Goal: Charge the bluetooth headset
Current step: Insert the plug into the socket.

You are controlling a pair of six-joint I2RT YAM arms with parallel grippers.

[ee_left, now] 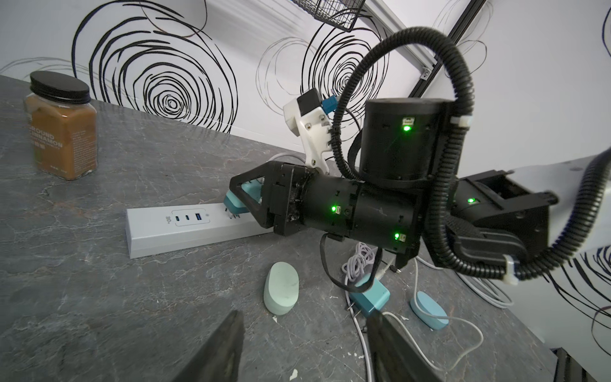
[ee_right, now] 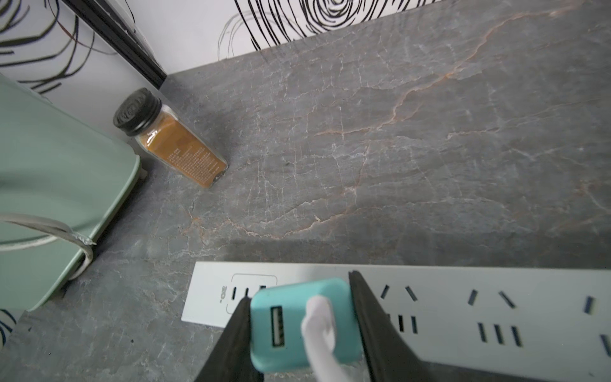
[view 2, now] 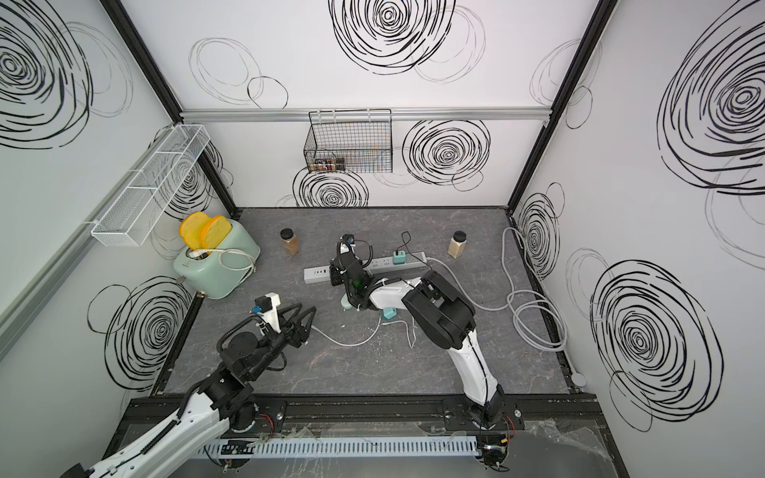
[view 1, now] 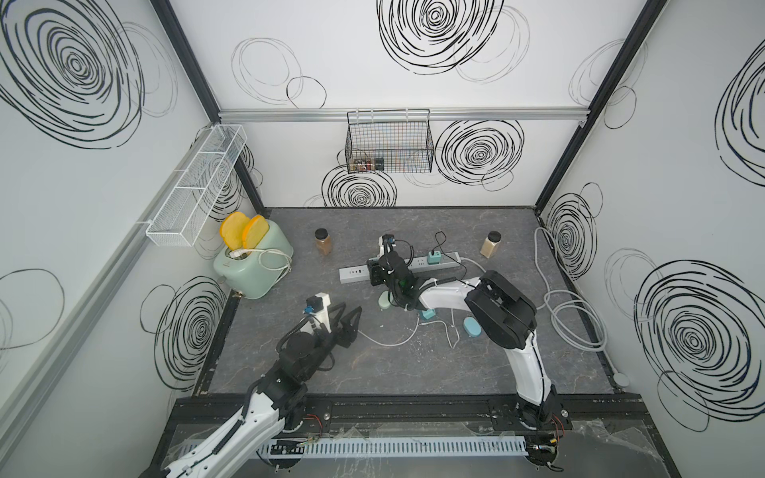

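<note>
Grey marbled tabletop (view 1: 414,372) inside white walls scrawled with black spirals. Far left, mint toaster (view 1: 252,269) with two toast slices (view 1: 244,234) standing up; next, a cinnamon jar (view 1: 323,244). Nearer the front, left gripper (view 1: 351,309) over bare table, jaws apart, nothing between them. Centre, right gripper (ee_right: 299,297) clamped on a teal charger (ee_right: 287,354), white plug in it, prongs at the power strip (view 1: 356,273). Just in front of the strip, pale green headset case (ee_left: 281,292). Further right, a second teal charger (view 1: 427,314), then a blue headset case (view 1: 472,327), both lying on the table.
</note>
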